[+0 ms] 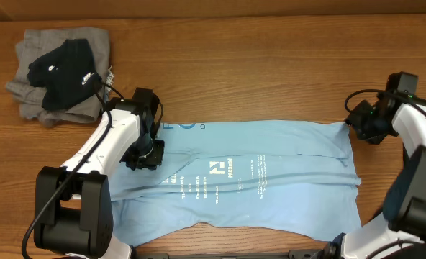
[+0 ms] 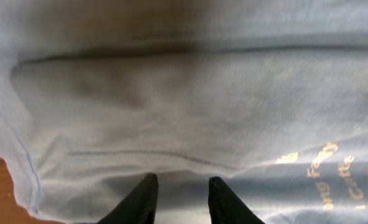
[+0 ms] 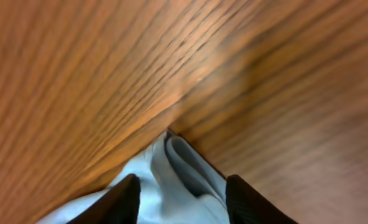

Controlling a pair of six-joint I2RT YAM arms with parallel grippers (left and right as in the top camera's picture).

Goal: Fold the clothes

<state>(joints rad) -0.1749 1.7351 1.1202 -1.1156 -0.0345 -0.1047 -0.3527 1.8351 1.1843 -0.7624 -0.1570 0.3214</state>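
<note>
At centre: light blue T-shirt (image 1: pixel 270 180) — half folded, folds remain.
10 o'clock: grey-black pile (image 1: pixel 58 72), looks done.
Left gripper (image 2: pixel 183 180): fingers apart, empty.
Right gripper (image 3: pixel 183 180): fingers apart, empty.

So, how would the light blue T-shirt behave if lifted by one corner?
Probably floppy: the light blue T-shirt lies flat with soft creases, so it would likely drape and sag. Likely light, since the fabric looks thin. Pushed, it would probably bunch up rather than slide.
</note>
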